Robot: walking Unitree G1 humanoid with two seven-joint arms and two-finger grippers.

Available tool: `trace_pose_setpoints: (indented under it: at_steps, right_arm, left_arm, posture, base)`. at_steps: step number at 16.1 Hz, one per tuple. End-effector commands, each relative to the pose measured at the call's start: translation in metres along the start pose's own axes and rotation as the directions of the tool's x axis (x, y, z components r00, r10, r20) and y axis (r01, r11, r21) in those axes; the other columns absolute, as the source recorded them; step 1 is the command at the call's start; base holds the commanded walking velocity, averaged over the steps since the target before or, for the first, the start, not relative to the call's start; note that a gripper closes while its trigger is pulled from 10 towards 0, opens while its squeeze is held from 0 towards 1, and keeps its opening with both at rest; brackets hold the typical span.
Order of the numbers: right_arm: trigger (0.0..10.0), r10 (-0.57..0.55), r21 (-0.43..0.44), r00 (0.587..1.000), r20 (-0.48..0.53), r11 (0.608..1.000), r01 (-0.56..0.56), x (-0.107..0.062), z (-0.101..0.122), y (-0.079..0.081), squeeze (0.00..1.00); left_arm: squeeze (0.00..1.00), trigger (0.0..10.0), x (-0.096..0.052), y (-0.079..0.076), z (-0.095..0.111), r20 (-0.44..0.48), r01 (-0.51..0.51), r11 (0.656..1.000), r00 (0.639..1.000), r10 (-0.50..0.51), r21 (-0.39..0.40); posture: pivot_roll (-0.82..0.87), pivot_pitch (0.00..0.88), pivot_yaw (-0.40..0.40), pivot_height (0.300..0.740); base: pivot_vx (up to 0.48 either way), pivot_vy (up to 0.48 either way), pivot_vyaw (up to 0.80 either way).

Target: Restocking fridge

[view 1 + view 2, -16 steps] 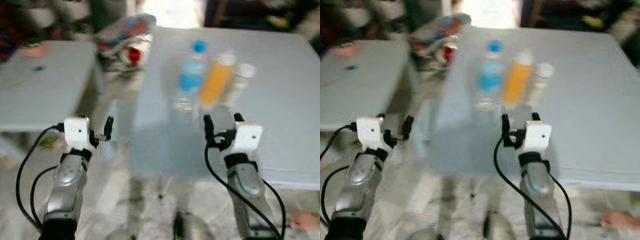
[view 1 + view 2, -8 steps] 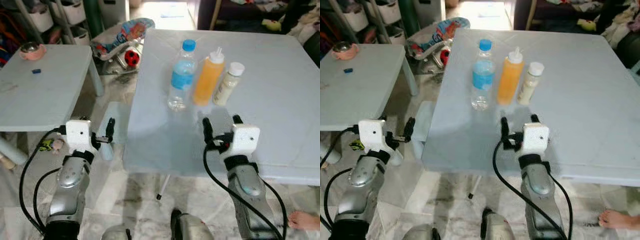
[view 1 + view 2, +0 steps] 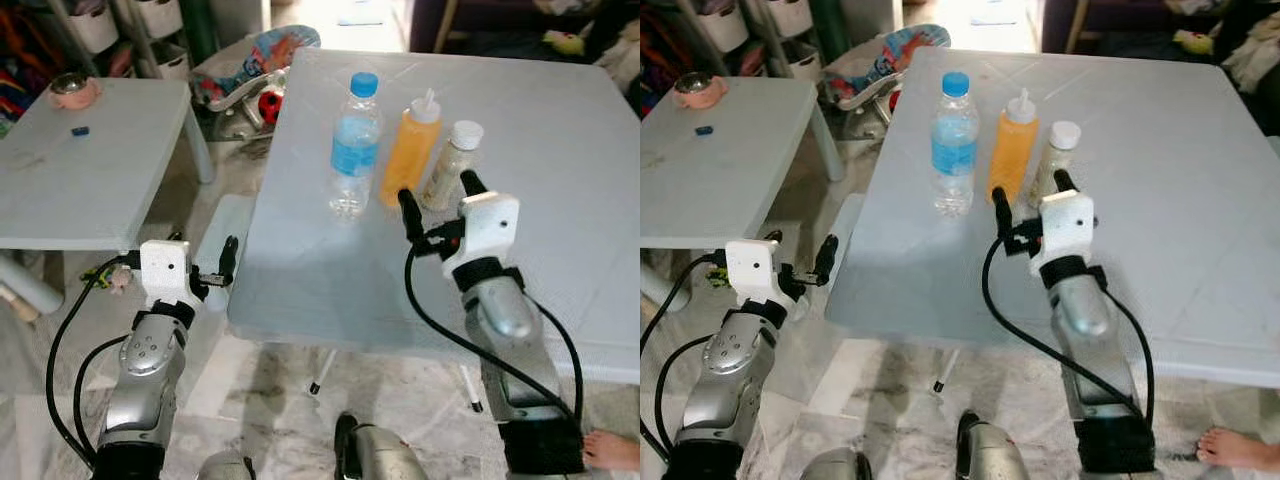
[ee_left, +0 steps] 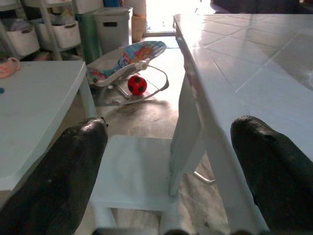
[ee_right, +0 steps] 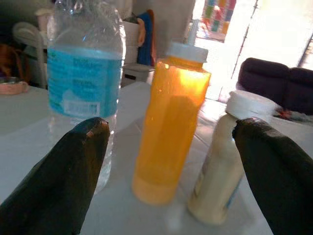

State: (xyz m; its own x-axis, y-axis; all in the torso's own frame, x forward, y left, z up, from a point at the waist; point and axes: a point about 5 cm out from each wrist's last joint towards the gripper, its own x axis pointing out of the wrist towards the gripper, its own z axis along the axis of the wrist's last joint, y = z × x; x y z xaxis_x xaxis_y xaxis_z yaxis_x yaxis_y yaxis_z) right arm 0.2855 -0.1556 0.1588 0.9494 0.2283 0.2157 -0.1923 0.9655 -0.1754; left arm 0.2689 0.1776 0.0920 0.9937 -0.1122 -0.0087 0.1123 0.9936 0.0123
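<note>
Right gripper (image 3: 436, 198) has advanced over the large white table (image 3: 560, 150) since half a second ago, now just short of the bottles; its black fingers are spread wide, holding nothing, aimed at the orange bottle (image 3: 410, 150). Three bottles stand upright in a row on the table's far-left part: water bottle with blue cap (image 3: 354, 145) at left, orange bottle in the middle, small cream bottle with white cap (image 3: 450, 165) at right, close together. Left gripper (image 3: 205, 265) hovers off the table's near-left edge, fingers wide apart, empty. Small white table (image 3: 90, 170) stands left; a red ball (image 4: 137, 85) lies on the floor beyond.
</note>
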Motion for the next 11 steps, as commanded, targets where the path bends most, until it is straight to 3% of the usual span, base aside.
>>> trace_pose_setpoints:
  at_steps: [1, 5, 11]
  right_arm:
    - [10.0, 0.068, 0.007, 0.998, 0.013, 0.998, -0.068, 0.001, 0.005, 0.006, 0.00]
    - [10.0, 0.247, -0.033, 0.963, 0.107, 0.969, -0.245, 0.012, 0.031, 0.024, 0.00]
    - [10.0, 0.305, -0.089, 0.936, 0.177, 0.952, -0.294, 0.025, 0.056, 0.020, 0.00]
  left_arm:
    - [0.00, 10.0, -0.002, 0.002, 0.001, 0.006, -0.012, 1.000, 1.000, 0.012, 0.004]
    - [0.00, 10.0, -0.001, 0.004, 0.003, 0.008, -0.015, 1.000, 1.000, 0.015, 0.011]
    - [0.00, 10.0, -0.003, 0.001, 0.002, 0.005, -0.011, 1.000, 1.000, 0.011, 0.009]
  posture:
    - [0.00, 0.104, -0.006, 0.740]
    - [0.00, 0.104, -0.006, 0.740]
    - [0.00, 0.109, -0.010, 0.740]
  base:
    - [0.000, 0.000, 0.00]
    - [0.000, 0.000, 0.00]
    - [0.000, 0.000, 0.00]
